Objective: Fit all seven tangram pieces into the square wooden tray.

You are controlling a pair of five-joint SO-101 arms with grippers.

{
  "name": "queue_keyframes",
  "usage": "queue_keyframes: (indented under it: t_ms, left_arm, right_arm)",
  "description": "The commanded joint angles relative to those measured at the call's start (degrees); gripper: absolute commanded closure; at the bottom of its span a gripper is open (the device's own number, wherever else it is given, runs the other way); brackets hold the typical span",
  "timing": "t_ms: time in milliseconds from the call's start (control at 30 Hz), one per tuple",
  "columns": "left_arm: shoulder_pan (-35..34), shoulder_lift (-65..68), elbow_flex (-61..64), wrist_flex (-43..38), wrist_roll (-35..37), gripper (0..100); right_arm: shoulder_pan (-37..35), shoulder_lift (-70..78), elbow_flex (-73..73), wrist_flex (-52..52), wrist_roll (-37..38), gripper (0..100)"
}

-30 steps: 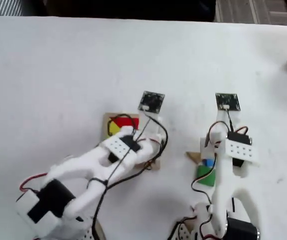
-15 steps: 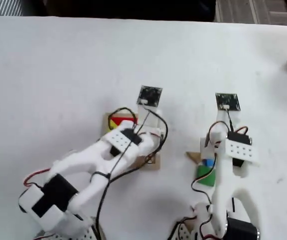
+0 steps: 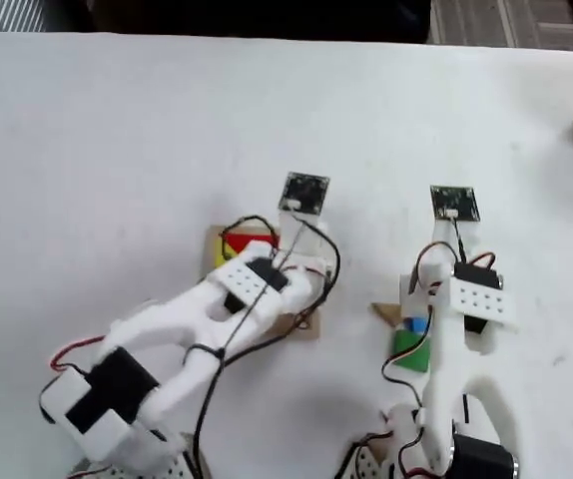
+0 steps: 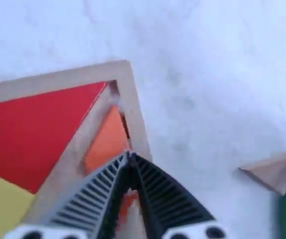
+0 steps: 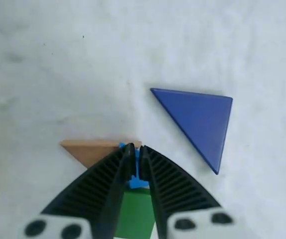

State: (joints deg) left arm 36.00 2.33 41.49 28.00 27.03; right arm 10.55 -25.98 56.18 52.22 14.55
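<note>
Now left gripper (image 4: 129, 158) fingers clenched over orange piece (image 4: 105, 144) in tray (image 4: 133, 99) corner; right gripper (image 5: 134, 149) hovers shut over light-blue piece (image 5: 137, 175) touching tan triangle (image 5: 90, 149) and green piece (image 5: 135, 214).

Light is bright, diffuse, from above. Table (image 3: 117, 120) reads near-white with mild glare. Faint soft shadows lie beside left arm (image 3: 167, 339) and right arm (image 3: 456, 389) at near edge. Thin dark shadow runs inside tray (image 4: 133, 99) rim.

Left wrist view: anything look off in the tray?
Orange piece in the tray corner looks askew: a bare wood strip separates it from the red piece, and a dark gap shows along the tray wall. The left gripper, fingers shut, sits over it. Can't tell if it lies flat.
</note>
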Motion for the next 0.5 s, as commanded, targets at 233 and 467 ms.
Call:
queue_keyframes:
  t_ms: [233,467]
  left_arm:
    - [1.5,-5.3,4.0,6.1,-1.8,98]
    - [-1.5,-8.1,5.4,5.8,-1.5,98]
  right_arm:
    - [-0.8,-0.6,-0.3,-0.9,0.9,98.0]
    - [-0.9,-0.6,-0.3,-1.0,0.9,98.0]
